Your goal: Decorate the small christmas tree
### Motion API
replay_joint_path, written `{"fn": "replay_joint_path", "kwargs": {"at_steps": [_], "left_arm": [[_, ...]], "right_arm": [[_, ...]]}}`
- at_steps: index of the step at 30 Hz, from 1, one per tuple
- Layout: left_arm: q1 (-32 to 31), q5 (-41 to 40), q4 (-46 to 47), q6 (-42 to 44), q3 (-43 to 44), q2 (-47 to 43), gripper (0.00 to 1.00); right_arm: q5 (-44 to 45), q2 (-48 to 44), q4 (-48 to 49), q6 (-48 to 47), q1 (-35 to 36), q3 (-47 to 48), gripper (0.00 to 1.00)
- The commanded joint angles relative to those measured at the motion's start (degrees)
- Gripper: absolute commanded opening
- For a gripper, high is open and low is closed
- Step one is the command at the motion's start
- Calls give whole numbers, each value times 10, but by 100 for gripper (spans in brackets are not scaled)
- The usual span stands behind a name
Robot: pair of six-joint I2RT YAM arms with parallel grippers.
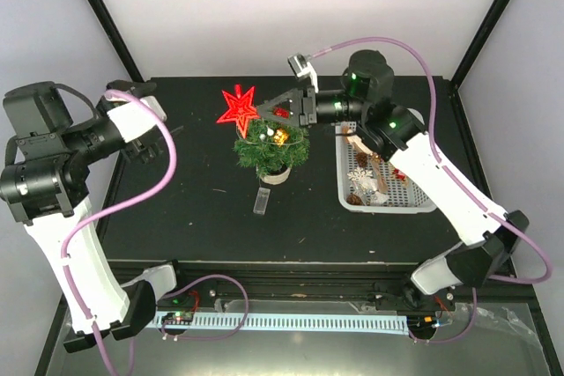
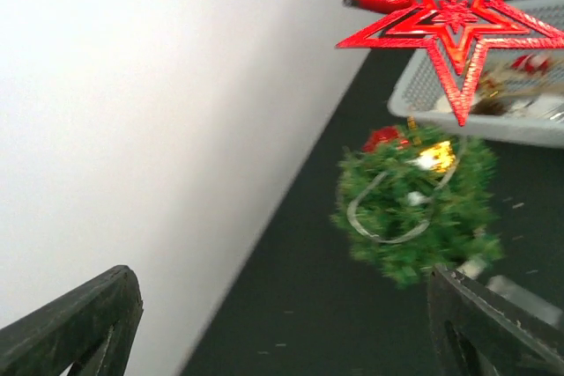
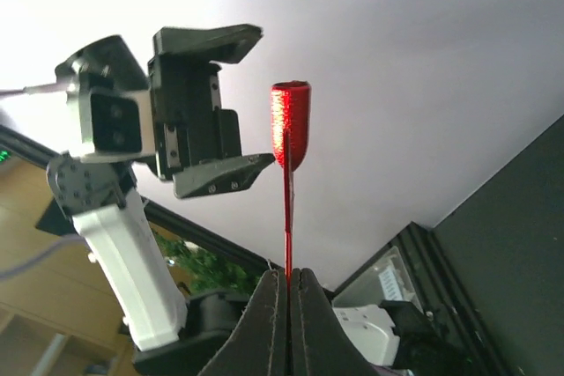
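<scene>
1. The small christmas tree stands upright on its beige base in the middle of the top view. It sits on the black table, just left of the white basket.
2. The tree's already got some bling: a gold ornament, a bit of red near the top and a silvery loop draped over the branches.
3. The right gripper has its jaws pinched tight on the thin edge of the red star. It holds the star up well above the treetop, toward the upper left of the tree in the top view. The star's lower point doesn't touch the needles.
4. The left gripper is spread wide with nothing between the fingers, off to the left of the tree and facing it.
5. The basket has a few loose ornaments in it, too small to make out.
6. A small clear piece lies on the table just below the tree in the top view.
</scene>
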Motion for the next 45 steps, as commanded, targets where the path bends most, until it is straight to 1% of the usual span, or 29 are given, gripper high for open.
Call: {"fn": "replay_joint_path", "kwargs": {"at_steps": [1, 7, 12, 15, 18, 21, 25, 30, 36, 39, 41, 43, 45], "left_arm": [[-16, -56, 92, 125, 30, -4, 86], [-48, -101, 176, 299, 49, -2, 85], [-68, -116, 233, 433, 40, 1, 81], [-86, -131, 275, 482, 35, 6, 81], [-103, -140, 303, 513, 32, 11, 81], [-126, -142, 323, 515, 29, 12, 81], [-162, -162, 341, 528, 8, 8, 81], [-214, -212, 397, 545, -54, -7, 82], [-256, -250, 494, 537, -136, -32, 79], [-273, -263, 524, 539, -173, -44, 73], [-282, -271, 550, 539, -197, -52, 65], [-288, -277, 556, 539, -210, -58, 54], [-293, -279, 562, 537, -220, -64, 39]], "right_arm": [[-20, 40, 28, 91, 3, 66, 1], [-17, 100, 43, 164, 2, 165, 1], [-7, 137, 121, 268, 3, 191, 1], [-5, 161, 161, 322, 5, 217, 1], [-9, 196, 145, 332, 13, 288, 1], [-6, 229, 118, 332, 16, 347, 1], [-2, 244, 175, 383, 16, 351, 1], [-6, 239, 180, 385, 18, 343, 1], [-14, 215, 200, 385, 21, 289, 1], [-15, 202, 218, 389, 22, 257, 1], [-17, 194, 221, 388, 22, 243, 1], [-17, 187, 228, 388, 22, 227, 1], [-17, 182, 232, 388, 22, 213, 1]]}}
